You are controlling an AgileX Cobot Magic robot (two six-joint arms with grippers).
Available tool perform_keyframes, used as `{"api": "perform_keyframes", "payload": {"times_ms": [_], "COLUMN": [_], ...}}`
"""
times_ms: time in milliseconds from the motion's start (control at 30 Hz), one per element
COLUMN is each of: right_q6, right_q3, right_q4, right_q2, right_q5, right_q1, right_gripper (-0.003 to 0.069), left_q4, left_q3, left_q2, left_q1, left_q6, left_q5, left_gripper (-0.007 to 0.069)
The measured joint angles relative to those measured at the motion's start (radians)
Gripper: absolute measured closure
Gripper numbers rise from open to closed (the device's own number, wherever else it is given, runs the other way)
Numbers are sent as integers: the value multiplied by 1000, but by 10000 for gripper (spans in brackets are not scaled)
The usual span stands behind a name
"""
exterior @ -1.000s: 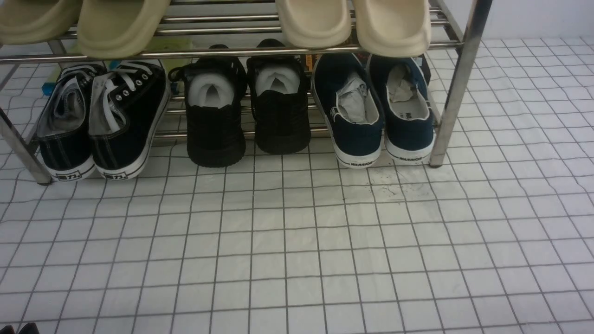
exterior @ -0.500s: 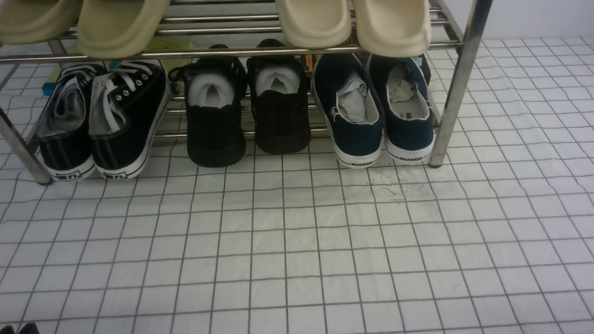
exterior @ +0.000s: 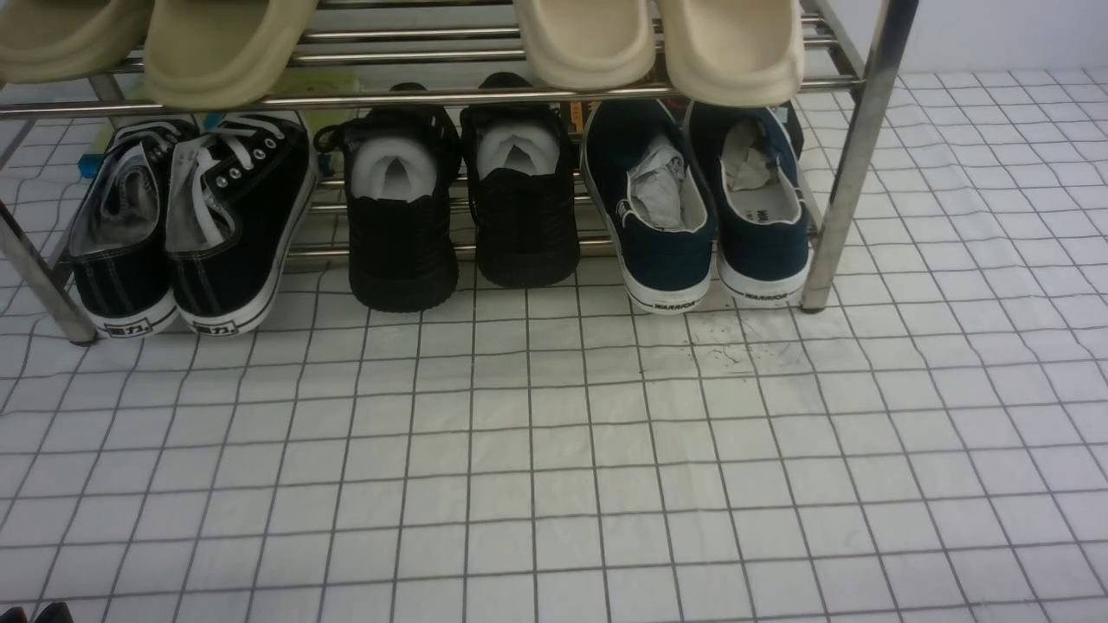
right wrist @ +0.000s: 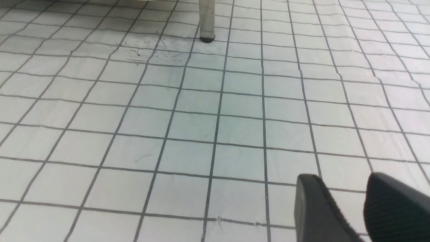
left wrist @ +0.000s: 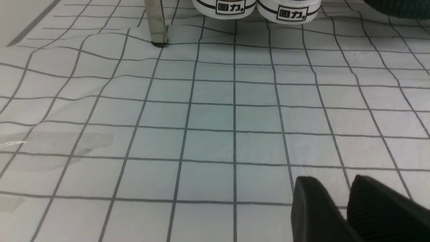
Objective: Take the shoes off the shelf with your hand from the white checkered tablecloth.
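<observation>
Right gripper part-open, empty. Reach navy shoes just beside shelf leg. Pinch a heel, avoid the leg.

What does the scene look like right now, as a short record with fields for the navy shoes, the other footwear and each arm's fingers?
Navy shoes: lower tier of the shelf, rightmost pair, heels toward the robot, grey paper inside, untouched.
Neighbours: all-black shoes in the middle, black lace-up sneakers at left, beige slippers on the tier above.
Left fingers: low over the checkered tablecloth, slightly apart, empty.
Right fingers: low over the tablecloth, apart, empty.
Task status: pickup not yet begun.
</observation>
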Motion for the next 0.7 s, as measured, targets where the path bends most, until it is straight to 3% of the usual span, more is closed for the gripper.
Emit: {"api": "perform_keyframes", "payload": {"times_ms": [67, 100, 233, 400, 567, 600, 700], "right_q6": [43, 131, 278, 309, 274, 256, 251], "right_q3": [0, 3, 9, 8, -118, -221, -434], "right_q4": [54, 178, 420, 541, 482, 377, 169], "right_q2": [0, 0, 0, 0, 15, 76, 254], "right_q5": [-6, -17, -27, -25, 58, 98, 239], "right_q1": [0, 0, 0, 0, 0, 0, 0], "right_gripper": [420, 420, 420, 428, 522, 596, 669], "left_q4": [0, 0, 0, 0, 0, 0, 0], "left_q3": [0, 0, 0, 0, 0, 0, 0], "left_q2": [0, 0, 0, 0, 0, 0, 0], "left_q1": [0, 0, 0, 0, 0, 0, 0], "left_q6": [0, 0, 0, 0, 0, 0, 0], "left_q5": [0, 0, 0, 0, 0, 0, 0], "left_gripper": [427, 427, 427, 427, 427, 427, 427]}}
